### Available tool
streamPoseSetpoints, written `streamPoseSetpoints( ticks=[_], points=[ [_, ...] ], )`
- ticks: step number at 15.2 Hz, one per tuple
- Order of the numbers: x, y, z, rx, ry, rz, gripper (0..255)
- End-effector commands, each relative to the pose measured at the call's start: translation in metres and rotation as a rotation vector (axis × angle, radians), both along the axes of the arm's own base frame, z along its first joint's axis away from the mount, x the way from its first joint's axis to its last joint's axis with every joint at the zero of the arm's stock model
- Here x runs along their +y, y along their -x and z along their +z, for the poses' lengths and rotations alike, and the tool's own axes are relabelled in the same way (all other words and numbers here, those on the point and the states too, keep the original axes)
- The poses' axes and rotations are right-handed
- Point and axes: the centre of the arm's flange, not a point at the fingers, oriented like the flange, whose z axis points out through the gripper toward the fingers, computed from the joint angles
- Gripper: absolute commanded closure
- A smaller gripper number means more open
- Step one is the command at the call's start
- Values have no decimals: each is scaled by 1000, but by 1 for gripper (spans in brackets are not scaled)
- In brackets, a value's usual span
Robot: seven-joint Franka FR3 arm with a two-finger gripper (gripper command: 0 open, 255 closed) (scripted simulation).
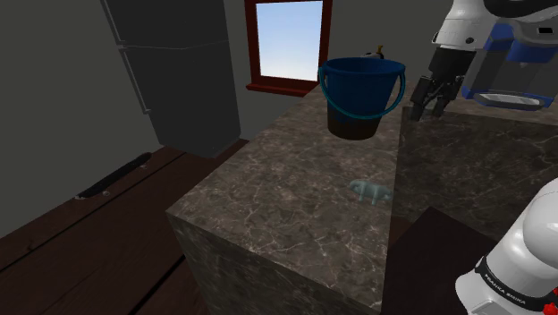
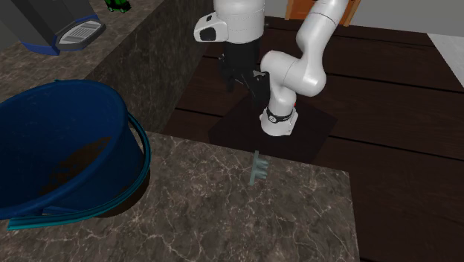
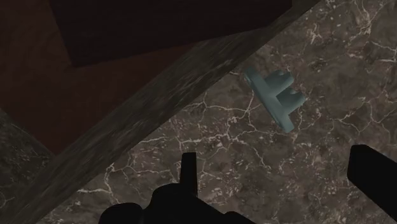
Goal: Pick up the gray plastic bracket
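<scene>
The bracket (image 1: 369, 190) is a small pale grey-blue piece lying flat on the dark marble counter (image 1: 268, 206), close to the counter's edge on the shoulder view's right. It also shows in the second exterior view as the bracket (image 2: 259, 167) near the counter's far edge. My black gripper (image 1: 429, 97) hangs high above it, open and holding nothing; the gripper (image 2: 239, 80) is well off the surface. In the wrist view the bracket (image 3: 277, 97) lies ahead of the gripper (image 3: 273, 175), whose fingers (image 3: 188, 172) stand wide apart.
A large blue bucket (image 1: 361, 95) with a handle stands on the counter beyond the bracket, seen close up as the bucket (image 2: 63, 152). A second marble counter (image 1: 474, 152) adjoins on the shoulder view's right. A grey fridge (image 1: 174, 67) and a window (image 1: 288, 40) stand behind.
</scene>
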Motion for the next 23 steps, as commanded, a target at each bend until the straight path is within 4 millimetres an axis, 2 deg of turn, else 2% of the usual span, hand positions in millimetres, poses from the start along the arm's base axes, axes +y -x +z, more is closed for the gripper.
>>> streamPoseSetpoints(
  ticks=[1, 17, 23],
  points=[
    [0, 0, 0, 0, 0, 0, 0],
    [109, -21, -180, -21, 59, 142, 0],
    [109, -21, -212, -21, 59, 142, 0]
  ],
)
